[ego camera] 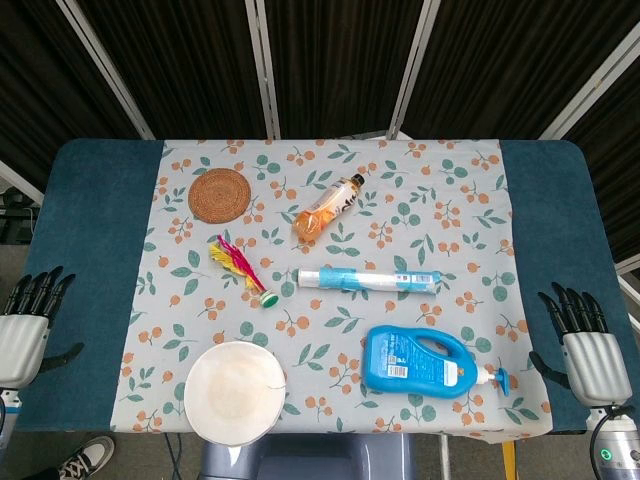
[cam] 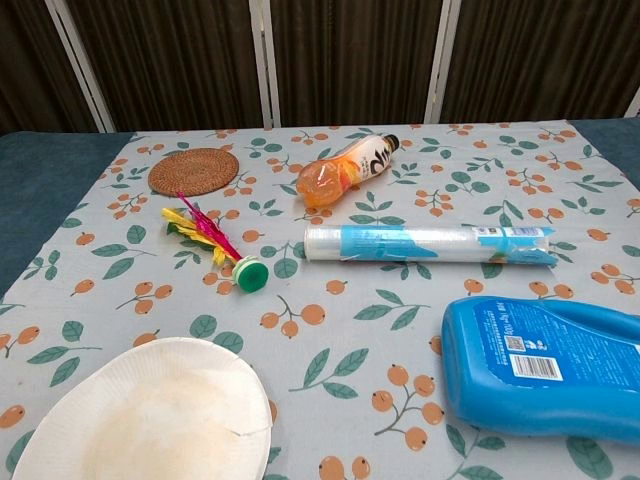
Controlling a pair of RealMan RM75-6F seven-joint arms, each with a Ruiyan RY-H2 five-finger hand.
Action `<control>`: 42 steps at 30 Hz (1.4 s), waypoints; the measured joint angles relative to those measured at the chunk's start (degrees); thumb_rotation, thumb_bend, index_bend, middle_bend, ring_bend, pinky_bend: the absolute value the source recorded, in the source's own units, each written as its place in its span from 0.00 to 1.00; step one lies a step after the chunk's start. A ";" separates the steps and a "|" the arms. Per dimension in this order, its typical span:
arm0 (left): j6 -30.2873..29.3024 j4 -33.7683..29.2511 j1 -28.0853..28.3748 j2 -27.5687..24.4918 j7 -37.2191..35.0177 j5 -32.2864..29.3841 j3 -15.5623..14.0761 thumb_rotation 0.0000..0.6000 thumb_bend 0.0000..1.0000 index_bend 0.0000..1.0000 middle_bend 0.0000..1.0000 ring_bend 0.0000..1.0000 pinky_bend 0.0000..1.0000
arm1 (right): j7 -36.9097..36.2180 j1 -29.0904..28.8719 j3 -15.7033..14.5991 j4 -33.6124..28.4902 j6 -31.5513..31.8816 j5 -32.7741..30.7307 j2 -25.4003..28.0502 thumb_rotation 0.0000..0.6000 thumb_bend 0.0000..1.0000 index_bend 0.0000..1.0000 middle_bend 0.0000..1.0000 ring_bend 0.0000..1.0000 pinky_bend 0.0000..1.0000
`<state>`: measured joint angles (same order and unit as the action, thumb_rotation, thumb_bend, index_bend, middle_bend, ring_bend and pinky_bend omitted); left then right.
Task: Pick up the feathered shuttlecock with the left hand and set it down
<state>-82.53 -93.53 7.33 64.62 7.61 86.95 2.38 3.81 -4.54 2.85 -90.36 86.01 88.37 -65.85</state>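
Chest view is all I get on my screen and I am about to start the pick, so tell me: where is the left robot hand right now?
Observer: The left robot hand is at the table's left edge, beside the blue mat, holding nothing, fingers apart.
Operator: Is it near the feathered shuttlecock?
Observer: No, the feathered shuttlecock lies well apart from it, on the floral cloth, untouched.
Operator: And the right one?
Observer: The right robot hand is off the table's right edge, empty too, fingers apart.
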 measured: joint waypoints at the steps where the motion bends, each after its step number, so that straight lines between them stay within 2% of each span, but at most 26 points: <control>1: 0.53 -0.23 0.45 0.01 0.28 -0.34 0.35 1.00 0.21 0.10 0.00 0.00 0.00 | -0.06 0.00 0.00 -0.03 -0.01 0.00 0.03 1.00 0.15 0.10 0.00 0.00 0.01; 6: 4.80 -1.64 4.05 0.23 2.69 -3.38 3.15 1.00 0.27 0.19 0.00 0.00 0.00 | -0.18 -0.04 -0.06 -0.18 -0.19 0.06 0.09 1.00 0.15 0.10 0.00 0.00 0.01; 11: 11.96 -2.32 10.29 1.96 7.90 -9.26 7.14 1.00 0.34 0.34 0.00 0.00 0.00 | -0.49 -0.18 -0.01 -0.27 -0.68 -0.33 0.14 1.00 0.15 0.10 0.00 0.00 0.01; 17: 18.23 0.09 18.38 7.50 17.09 -16.23 11.25 1.00 0.37 0.37 0.00 0.00 0.00 | -1.17 -0.14 0.01 -0.49 -0.85 -0.58 0.42 1.00 0.15 0.10 0.00 0.00 0.01; 23: 21.93 4.87 25.18 13.84 25.42 -23.07 13.88 1.00 0.40 0.41 0.00 0.00 0.00 | -1.94 -0.03 -0.06 -0.72 -0.91 -0.68 0.73 1.00 0.15 0.10 0.00 0.00 0.01; 30: 24.51 11.09 30.53 20.46 30.70 -29.28 15.06 1.00 0.43 0.44 0.00 0.00 0.00 | -2.73 -0.02 -0.07 -0.84 -1.14 -0.86 0.98 1.00 0.15 0.10 0.00 0.00 0.01; 35: 25.57 16.03 33.33 25.16 32.41 -32.19 14.88 1.00 0.45 0.44 0.00 0.00 0.00 | -3.05 -0.03 0.06 -0.90 -1.24 -1.15 0.98 1.00 0.15 0.10 0.00 0.00 0.01; 42: 26.63 21.62 35.79 29.22 33.47 -33.97 14.01 1.00 0.44 0.45 0.00 0.00 0.00 | -3.16 0.04 0.19 -0.98 -1.24 -1.46 0.96 1.00 0.15 0.10 0.00 0.00 0.01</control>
<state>-55.90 -71.91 43.12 93.84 41.07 52.98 16.39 0.65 -4.50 3.04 -91.33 84.77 86.91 -64.89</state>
